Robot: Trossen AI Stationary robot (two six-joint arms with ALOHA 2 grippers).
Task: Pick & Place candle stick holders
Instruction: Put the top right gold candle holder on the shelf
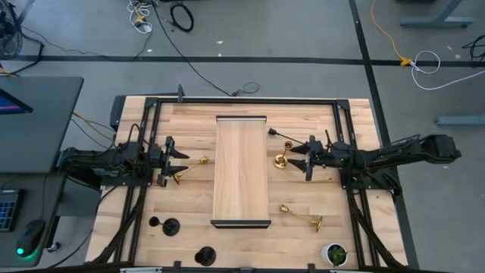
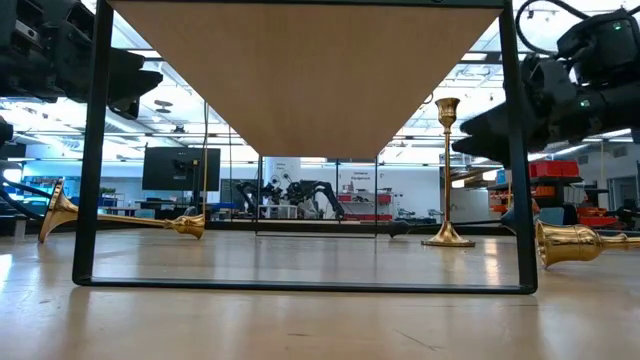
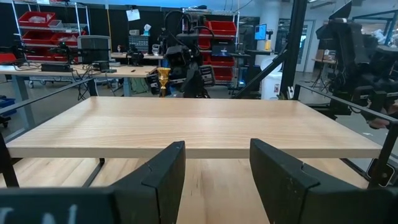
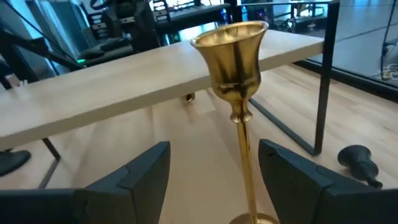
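text: none legible | left wrist view: possibly white letters on arm housing (image 3: 56, 211), cropped, unreadable

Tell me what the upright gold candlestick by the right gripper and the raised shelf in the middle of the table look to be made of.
Upright gold candlestick: looks like polished metal, perhaps brass or brass-plated; its cup throws bright mirror-like reflections.

Raised shelf: its top looks like pale wood or wood-look laminate with lengthwise grain and a matte finish. Its thin black frame is probably painted metal.

Overhead and table-level views share the wooden shelf (image 1: 241, 171).
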